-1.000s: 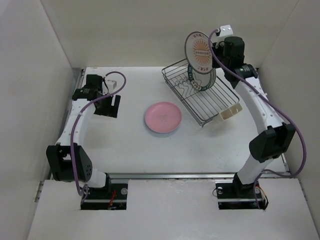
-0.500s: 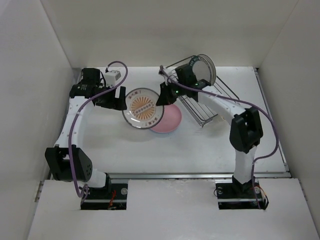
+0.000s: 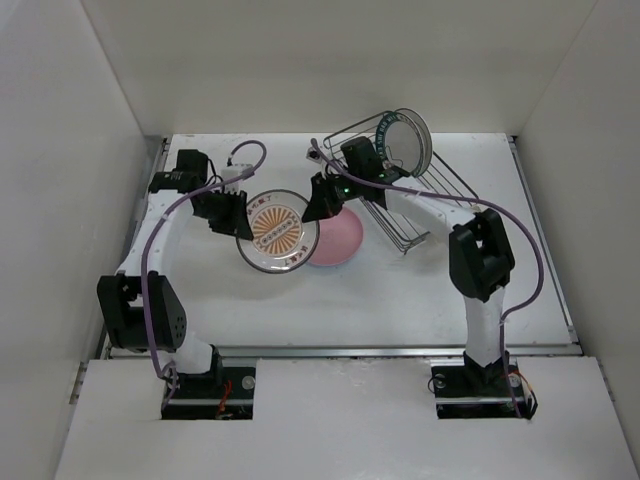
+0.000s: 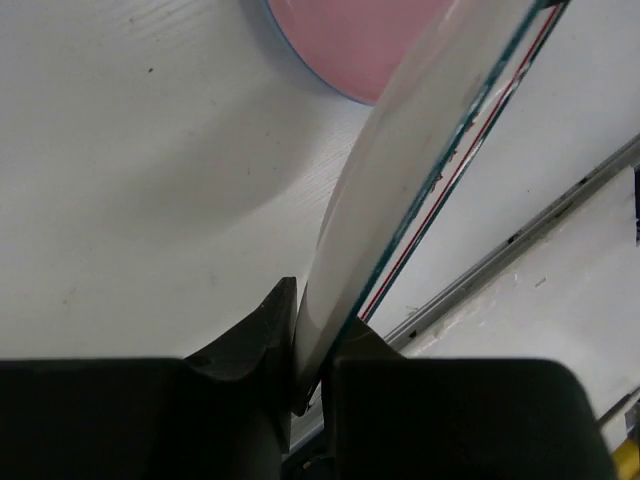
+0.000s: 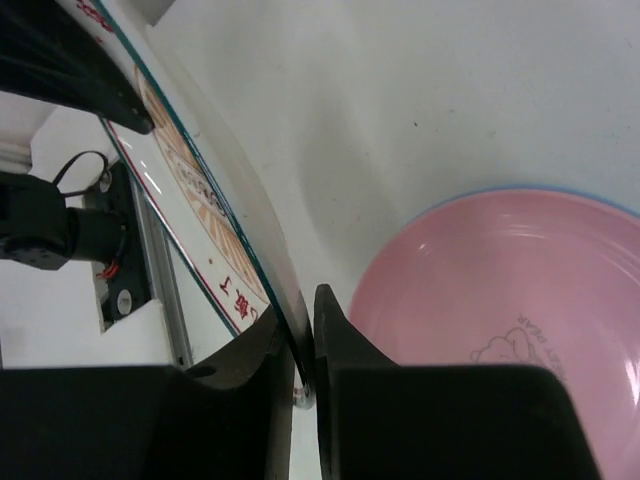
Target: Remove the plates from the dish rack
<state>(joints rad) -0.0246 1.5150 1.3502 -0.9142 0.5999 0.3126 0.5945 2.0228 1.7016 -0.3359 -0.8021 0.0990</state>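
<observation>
- Clamped in the left gripper (image 4: 308, 335): one edge of the orange-centred plate (image 3: 278, 232), with both fingers (image 4: 262, 335) pressed hard against the rim, one on each face.
- Clamped the same way in the right gripper (image 5: 304, 335): the opposite edge of that plate, with the fingertips (image 5: 335, 330) squeezed onto the thin rim and no gap visible beside it.
- Slung between the two pairs of fingers, raised off the table (image 3: 400, 290), patterned face toward the overhead camera and white underside toward the tabletop.
- Just beside the right fingers, on the plate's upper face: orange rays, red lettering and a thin teal line along the edge.
- Running away from the left fingers in the wrist view: the plate seen edge-on, with its shadow on the white surface beneath.
- Below and just beyond the right fingertips: the pink plate (image 3: 342, 242), lying flat on the table, its near part tucked under the held plate as seen from above.
- Behind the right gripper, near it and well apart from the left fingers: the dish rack (image 3: 440, 185), dark wire, set at an angle on the table.
- Standing on edge at the far end of the rack, farther from the right fingers than the pink plate: a dark-ringed plate (image 3: 405, 140), leaning back.
</observation>
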